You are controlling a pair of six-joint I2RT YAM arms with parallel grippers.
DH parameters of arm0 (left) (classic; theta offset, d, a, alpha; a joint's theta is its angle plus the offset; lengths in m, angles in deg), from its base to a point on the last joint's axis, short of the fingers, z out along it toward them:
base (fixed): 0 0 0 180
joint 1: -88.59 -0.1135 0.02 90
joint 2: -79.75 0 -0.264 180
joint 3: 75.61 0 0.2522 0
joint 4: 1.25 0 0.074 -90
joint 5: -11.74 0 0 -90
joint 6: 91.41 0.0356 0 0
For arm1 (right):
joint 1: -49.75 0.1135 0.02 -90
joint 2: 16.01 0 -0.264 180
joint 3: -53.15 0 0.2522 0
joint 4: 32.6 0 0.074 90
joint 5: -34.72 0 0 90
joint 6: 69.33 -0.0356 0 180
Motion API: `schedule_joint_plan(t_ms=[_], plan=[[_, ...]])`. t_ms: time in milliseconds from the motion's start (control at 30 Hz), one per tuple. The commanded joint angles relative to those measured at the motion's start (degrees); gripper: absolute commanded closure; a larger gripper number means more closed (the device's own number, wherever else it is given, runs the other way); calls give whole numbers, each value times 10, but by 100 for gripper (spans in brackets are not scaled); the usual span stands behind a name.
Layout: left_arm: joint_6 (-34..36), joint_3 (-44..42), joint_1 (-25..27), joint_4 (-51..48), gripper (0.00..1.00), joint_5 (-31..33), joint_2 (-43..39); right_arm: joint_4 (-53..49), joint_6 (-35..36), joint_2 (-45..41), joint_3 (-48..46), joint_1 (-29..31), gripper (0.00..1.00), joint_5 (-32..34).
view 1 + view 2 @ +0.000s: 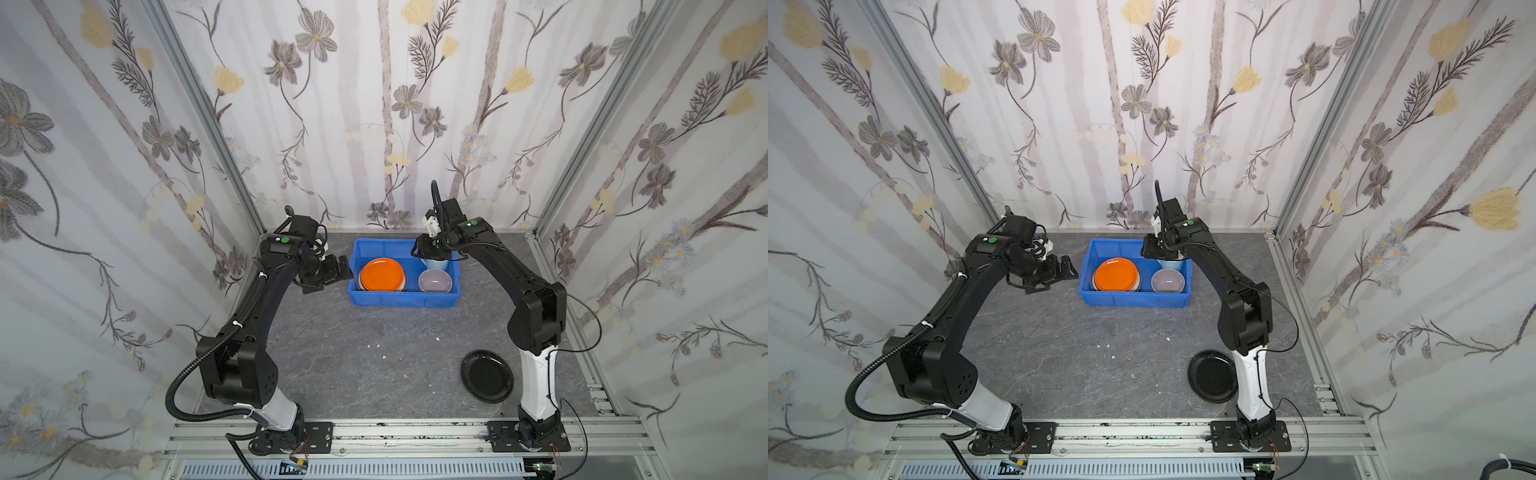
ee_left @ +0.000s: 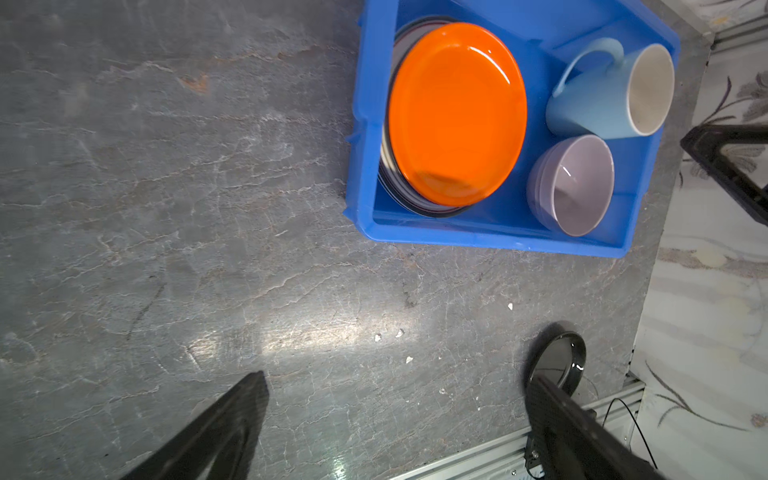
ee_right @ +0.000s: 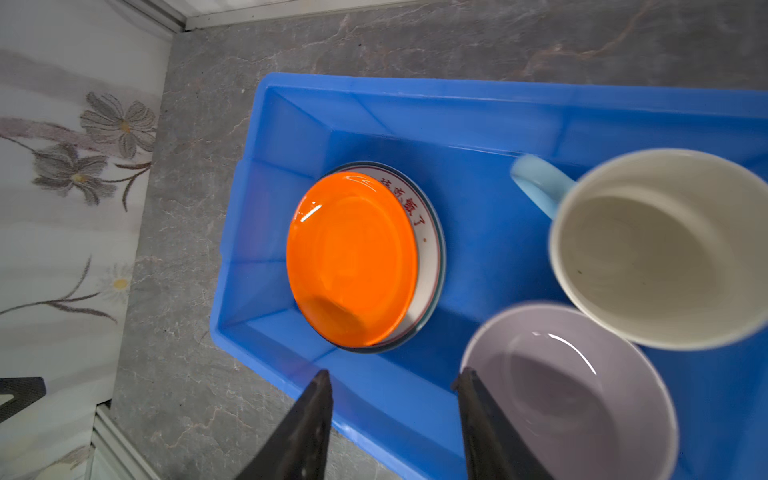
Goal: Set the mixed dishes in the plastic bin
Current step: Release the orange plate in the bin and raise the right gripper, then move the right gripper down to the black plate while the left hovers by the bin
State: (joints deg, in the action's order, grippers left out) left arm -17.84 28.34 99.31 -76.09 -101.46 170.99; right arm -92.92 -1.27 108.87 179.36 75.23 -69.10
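Orange plate (image 1: pixel 382 274), lilac bowl (image 1: pixel 435 280) and light blue mug (image 1: pixel 437 264) sit in my blue bin (image 1: pixel 405 300). The black plate (image 1: pixel 487 376) lies out on the table, not yet binned. My left gripper (image 2: pixel 399 378) is wide and empty, my right gripper (image 3: pixel 395 376) part-open and empty.

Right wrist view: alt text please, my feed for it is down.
A blue bin holds an orange plate stacked on a white lettered-rim plate, with an upright light blue mug and a lilac bowl beside them. The right gripper hangs open and empty over the bin's wall.
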Motion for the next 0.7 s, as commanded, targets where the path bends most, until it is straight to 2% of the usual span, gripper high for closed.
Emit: schedule_joint_plan(t_ms=[0,100,167,233,300,433,667], plan=[[9,-9,36,25,0,-20,1,-13,-3,-83,-114,-3,50,81],[5,-13,89,43,0,-16,13,8,-44,-191,-268,-7,48,114],[-1,-16,122,60,0,-17,21,20,-78,-260,-358,-8,41,132],[-11,-19,151,78,0,-20,30,21,-114,-327,-439,-9,33,161],[-15,-16,175,87,0,-26,38,2,-151,-387,-499,-9,19,196],[-8,8,214,85,0,-26,53,-23,-209,-474,-602,-9,1,218],[-16,4,229,89,0,-18,39,-27,-309,-528,-717,-10,0,222]])
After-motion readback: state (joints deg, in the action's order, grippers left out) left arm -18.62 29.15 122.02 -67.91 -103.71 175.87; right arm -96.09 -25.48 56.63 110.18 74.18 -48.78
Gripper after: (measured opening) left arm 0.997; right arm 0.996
